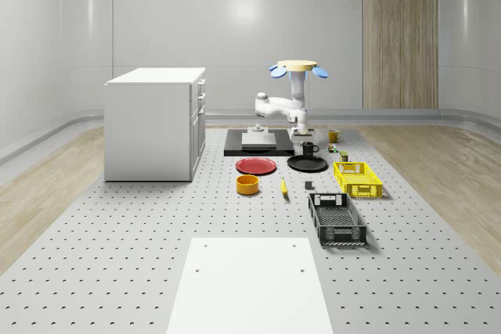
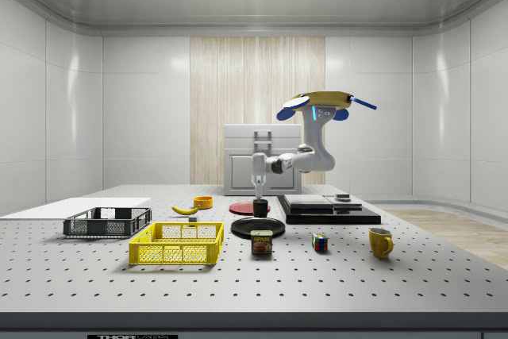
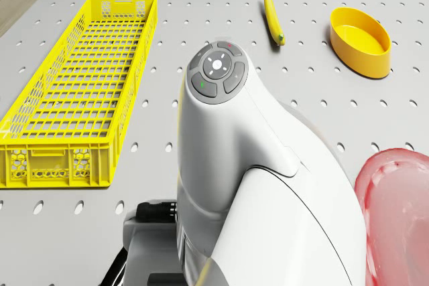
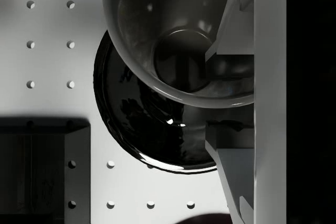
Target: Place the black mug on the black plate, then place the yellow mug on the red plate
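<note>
The drone [image 1: 297, 67] hovers above the far part of the perforated table [image 1: 141, 271], just past the black plate [image 1: 308, 164], its white arm [image 2: 305, 160] folded down toward the table; the gripper [image 2: 258, 193] hangs straight down over the black mug [image 1: 310, 149], and in the wrist view its fingers [image 4: 231, 77] bracket the mug's rim, one inside the cup and one outside, so they look closed on the wall, though actual contact cannot be confirmed; the black mug stands above the black plate, and the side view does not settle whether it rests on the plate or hangs just clear of it.

Taking the black plate as the dial's centre in the whole-scene view: the red plate [image 1: 256, 166] lies at 9 o'clock, just beside it; the yellow mug [image 1: 334, 136] stands at 1 o'clock, well apart; the yellow crate [image 1: 358, 178] sits at 4 o'clock; the black crate [image 1: 337, 219] lies at 5 o'clock, farther off; the banana [image 1: 283, 187] and the orange bowl [image 1: 248, 184] lie at 7 to 8 o'clock.

In the side view a tin [image 2: 262, 242] near the yellow crate bears a label reading "SPAM"; a coloured cube [image 2: 319, 243] sits beside it; a white cabinet [image 1: 156, 123] stands at the whole-scene view's left.
</note>
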